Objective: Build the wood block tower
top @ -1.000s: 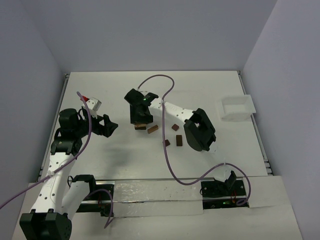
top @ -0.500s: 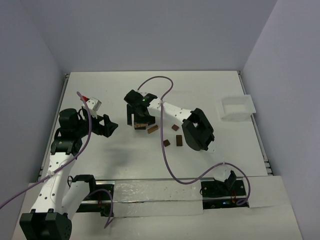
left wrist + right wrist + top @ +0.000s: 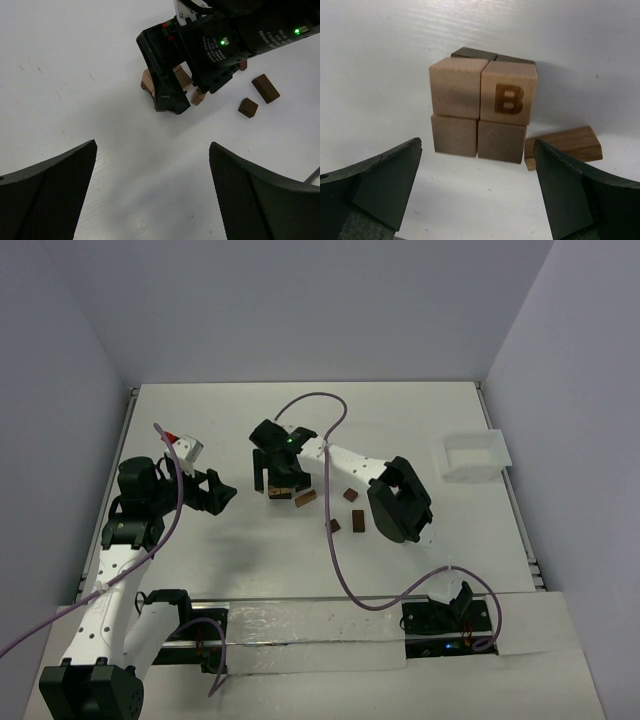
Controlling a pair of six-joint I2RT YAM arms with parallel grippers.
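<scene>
The wood block tower (image 3: 482, 112) stands between the right fingers (image 3: 370, 185) — spread, not touching.

My top camera sits high behind my two bases and looks down and forward over the whole surface (image 3: 420, 430), far enough back to take in both arms. The camera on my left wrist looks out between the fingers of my left claw (image 3: 152, 160), slanting down from well off toward my right claw (image 3: 189, 86). My right wrist camera hangs close over the wood block tower (image 3: 482, 115), looking nearly straight down. All three views share that tower.
</scene>
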